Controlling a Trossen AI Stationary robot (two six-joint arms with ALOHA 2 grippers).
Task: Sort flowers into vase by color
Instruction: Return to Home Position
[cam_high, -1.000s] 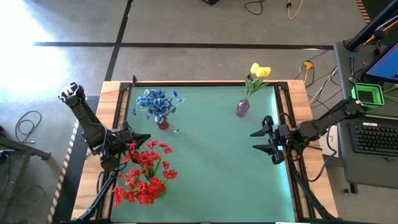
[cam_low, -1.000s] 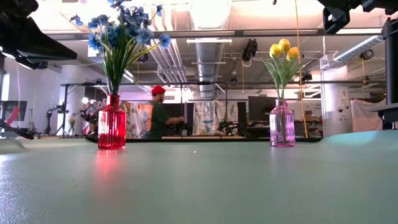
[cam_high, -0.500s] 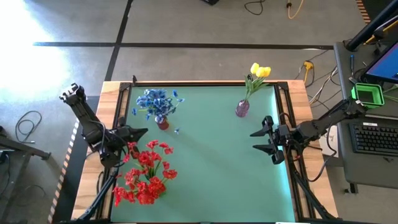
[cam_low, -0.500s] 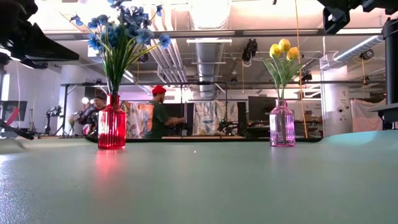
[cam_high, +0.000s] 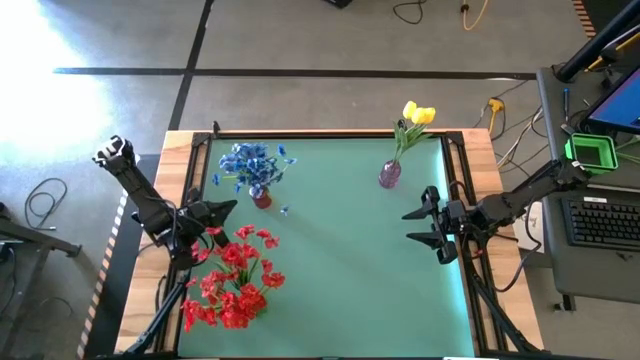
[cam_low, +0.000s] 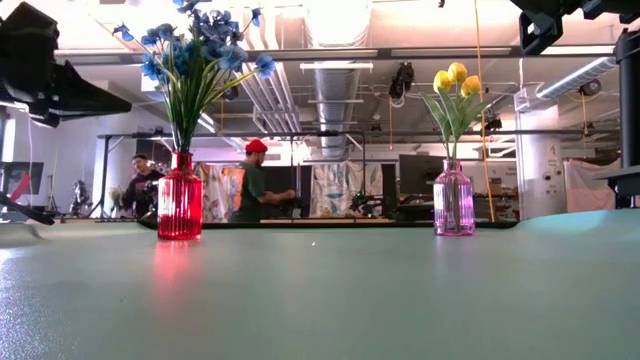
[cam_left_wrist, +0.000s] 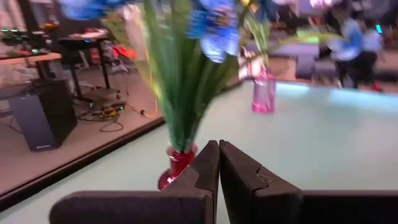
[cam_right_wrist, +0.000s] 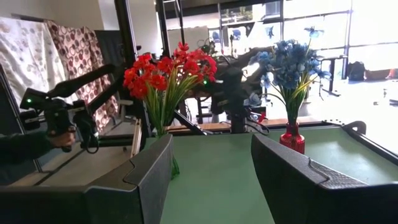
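Blue flowers stand in a red vase at the table's far left. Yellow flowers stand in a pink vase at the far right. Red flowers stand bunched upright at the near left; in the right wrist view the red flowers have their lower end hidden behind my finger. My left gripper is shut and empty, between the red flowers and the red vase, pointing level. My right gripper waits open at the right edge.
A blue blossom hangs out over the green mat beside the red vase. Black frame rails run along the table's sides. A keyboard and a green box sit on a desk to the right. People stand beyond the far edge.
My left gripper has sunk a little and swung toward the table's far edge, closer to the red vase, staying shut. A person in the room behind has walked nearer the vase's line of sight.
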